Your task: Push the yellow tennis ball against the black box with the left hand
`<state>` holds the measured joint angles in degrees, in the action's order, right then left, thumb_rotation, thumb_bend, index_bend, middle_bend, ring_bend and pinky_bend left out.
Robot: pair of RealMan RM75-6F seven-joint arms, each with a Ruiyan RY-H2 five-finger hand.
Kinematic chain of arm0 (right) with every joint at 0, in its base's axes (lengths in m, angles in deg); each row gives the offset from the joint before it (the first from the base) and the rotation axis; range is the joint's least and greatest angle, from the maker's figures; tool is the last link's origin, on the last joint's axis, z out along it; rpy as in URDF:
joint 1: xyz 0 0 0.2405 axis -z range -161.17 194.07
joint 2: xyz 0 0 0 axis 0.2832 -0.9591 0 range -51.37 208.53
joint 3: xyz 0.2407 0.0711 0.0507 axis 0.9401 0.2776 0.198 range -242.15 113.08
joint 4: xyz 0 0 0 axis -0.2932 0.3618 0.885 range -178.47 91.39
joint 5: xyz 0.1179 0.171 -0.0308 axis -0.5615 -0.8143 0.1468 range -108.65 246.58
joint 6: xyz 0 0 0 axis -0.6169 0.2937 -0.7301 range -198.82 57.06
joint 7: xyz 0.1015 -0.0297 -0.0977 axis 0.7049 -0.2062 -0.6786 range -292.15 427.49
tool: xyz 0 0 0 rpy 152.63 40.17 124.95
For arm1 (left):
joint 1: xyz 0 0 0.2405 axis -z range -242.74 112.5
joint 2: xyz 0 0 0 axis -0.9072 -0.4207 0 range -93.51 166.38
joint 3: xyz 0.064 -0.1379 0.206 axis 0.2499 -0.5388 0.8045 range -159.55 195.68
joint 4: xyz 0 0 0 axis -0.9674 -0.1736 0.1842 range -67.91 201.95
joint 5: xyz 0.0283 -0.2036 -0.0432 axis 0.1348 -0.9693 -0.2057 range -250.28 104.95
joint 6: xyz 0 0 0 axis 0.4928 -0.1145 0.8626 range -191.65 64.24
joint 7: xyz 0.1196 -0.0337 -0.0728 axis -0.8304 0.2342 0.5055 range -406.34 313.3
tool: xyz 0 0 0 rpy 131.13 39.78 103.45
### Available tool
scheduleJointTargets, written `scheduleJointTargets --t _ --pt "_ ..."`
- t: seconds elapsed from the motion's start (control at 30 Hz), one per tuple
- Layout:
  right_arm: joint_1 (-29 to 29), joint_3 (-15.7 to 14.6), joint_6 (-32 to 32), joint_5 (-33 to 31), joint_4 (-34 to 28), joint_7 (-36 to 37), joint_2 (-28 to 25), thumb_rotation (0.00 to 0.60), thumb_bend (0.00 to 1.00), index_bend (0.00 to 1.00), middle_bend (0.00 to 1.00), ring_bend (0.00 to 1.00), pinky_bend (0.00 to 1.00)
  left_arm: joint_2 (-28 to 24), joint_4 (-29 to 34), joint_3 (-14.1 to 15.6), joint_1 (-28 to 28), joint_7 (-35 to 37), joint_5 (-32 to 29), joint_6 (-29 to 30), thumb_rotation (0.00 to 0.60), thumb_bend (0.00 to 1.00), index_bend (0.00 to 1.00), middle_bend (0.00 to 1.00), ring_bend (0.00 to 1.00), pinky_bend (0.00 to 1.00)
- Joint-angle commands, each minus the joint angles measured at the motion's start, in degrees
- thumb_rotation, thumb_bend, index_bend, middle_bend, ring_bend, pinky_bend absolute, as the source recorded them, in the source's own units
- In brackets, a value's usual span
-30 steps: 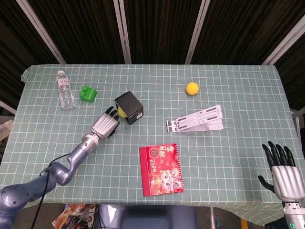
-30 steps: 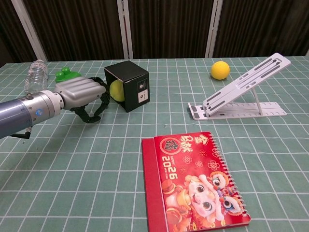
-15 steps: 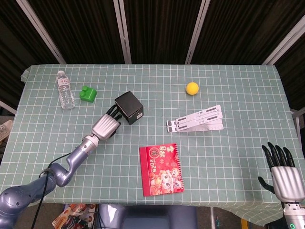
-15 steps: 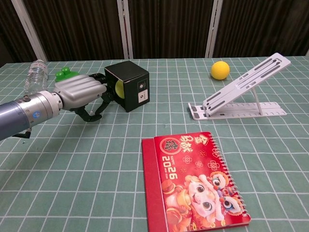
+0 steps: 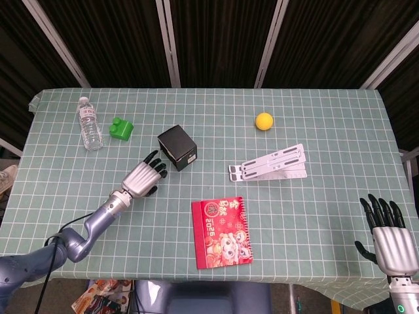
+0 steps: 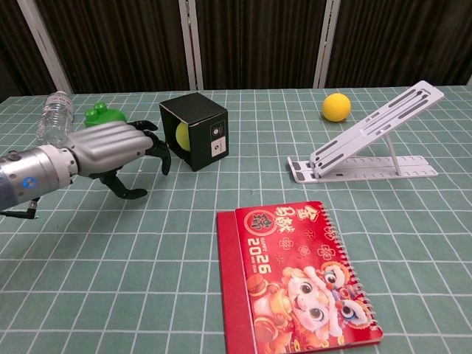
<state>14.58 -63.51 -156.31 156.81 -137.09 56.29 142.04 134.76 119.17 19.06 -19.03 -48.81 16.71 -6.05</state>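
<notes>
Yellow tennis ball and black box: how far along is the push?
Done, it seems: in the chest view the yellow tennis ball sits inside the black cardboard box; the head view hides it. In hand: nothing. The left hand hangs open, apart from the ball. The right hand is open at the table edge. Left: only parking the arm.

Ball (image 6: 181,135) inside box (image 6: 200,127), left hand (image 6: 110,147) beside.

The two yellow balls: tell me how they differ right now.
The tennis ball sits tucked inside the black box, largely hidden by it; the far ball lies in the open, fully visible. The tennis ball is greenish-yellow, the far ball deeper yellow. No hand touches either.
</notes>
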Motion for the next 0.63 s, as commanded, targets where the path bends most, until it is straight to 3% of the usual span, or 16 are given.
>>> scheduleJointTargets --t 0.03,0.13,0.27,0.4,0.5,0.63 --pt "0.17 0.0 -0.28 -0.08 -0.37 -1.84 0.57 0.6 0.25 0.0 0.0 0.0 0.0 -12.83 18.72 5.14 -5.97 -5.39 4.53 8.99 0.6 0.26 0.31 0.27 0.19 0.09" --pt "0.23 -0.23 -0.48 0.43 -0.68 -2.65 0.99 0.6 0.25 0.0 0.0 0.0 0.0 -20.15 29.25 8.01 -10.86 -8.42 6.8 16.3 0.6 0.23 0.26 0.25 0.16 0.11" --pt "0.3 -0.3 -0.82 0.87 -0.8 -3.79 1.64 0.6 0.25 0.0 0.0 0.0 0.0 -25.81 37.81 10.94 -19.67 -15.67 6.4 25.97 0.6 0.2 0.18 0.11 0.03 0.11" --pt "0.38 -0.29 -1.41 1.51 -0.54 -3.92 2.08 0.6 0.25 0.0 0.0 0.0 0.0 -24.96 38.27 13.12 -29.79 -16.59 3.59 34.33 0.6 0.13 0.04 0.03 0.01 0.06" --pt "0.38 -0.19 -1.87 2.0 -0.14 -3.25 2.05 0.6 0.25 0.0 0.0 0.0 0.0 -25.46 39.64 13.86 -33.49 -17.52 1.04 35.23 0.568 0.11 0.01 0.02 0.01 0.02" --pt "0.2 -0.13 -1.83 2.34 0.33 -1.69 1.9 0.6 0.25 0.0 0.0 0.0 0.0 -25.04 39.37 12.99 -36.6 -17.42 4.3 40.13 0.527 0.09 0.01 0.01 0.0 0.0"
